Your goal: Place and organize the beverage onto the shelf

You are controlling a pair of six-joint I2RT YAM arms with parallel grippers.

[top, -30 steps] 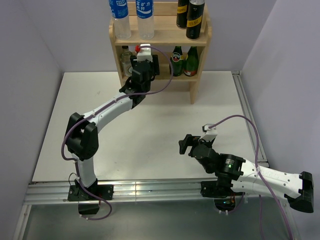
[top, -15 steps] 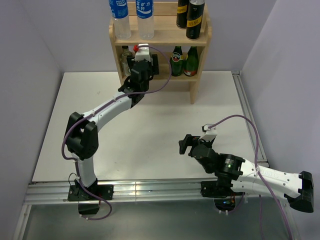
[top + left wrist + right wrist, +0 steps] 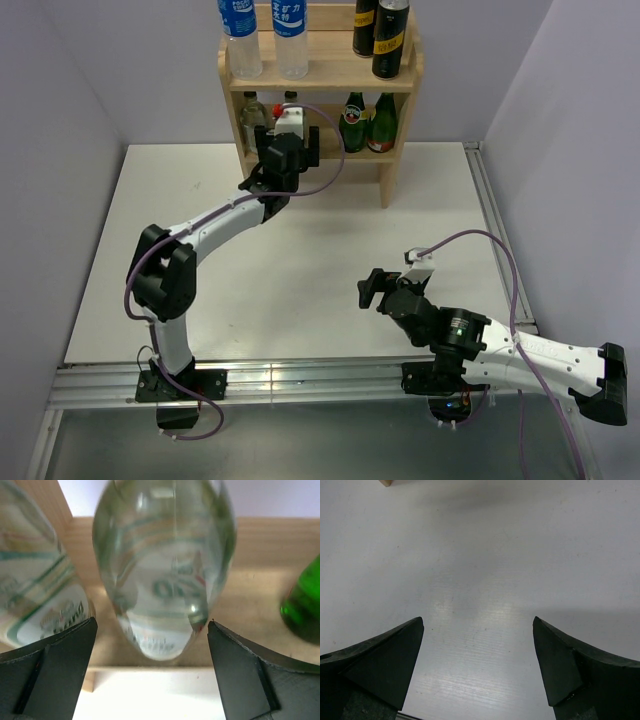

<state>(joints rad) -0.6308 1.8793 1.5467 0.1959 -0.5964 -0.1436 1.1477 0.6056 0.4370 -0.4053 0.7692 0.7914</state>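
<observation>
The wooden shelf (image 3: 330,72) stands at the table's far edge. On its top board are two blue-labelled water bottles (image 3: 240,35) (image 3: 291,38) and two dark cans (image 3: 366,25) (image 3: 390,40). Two short clear bottles (image 3: 252,107) (image 3: 290,99) stand on the lower board. In the left wrist view the nearer clear bottle (image 3: 162,565) stands upright on the shelf board (image 3: 250,595), and my left gripper (image 3: 152,625) (image 3: 288,142) is open around it, both fingers apart from it. The other clear bottle (image 3: 35,590) is to its left. My right gripper (image 3: 372,290) (image 3: 477,622) is open over bare table.
Two dark green glass bottles with red labels (image 3: 353,120) (image 3: 381,120) stand on the right half of the lower board; one shows as green glass (image 3: 302,612) in the left wrist view. The white table (image 3: 300,250) has walls on both sides and a metal rail along its near edge.
My left gripper has opened and let go of the short clear bottle, which stays on the lower board. The gripper has drawn back a little from the shelf. The right arm has not moved.
</observation>
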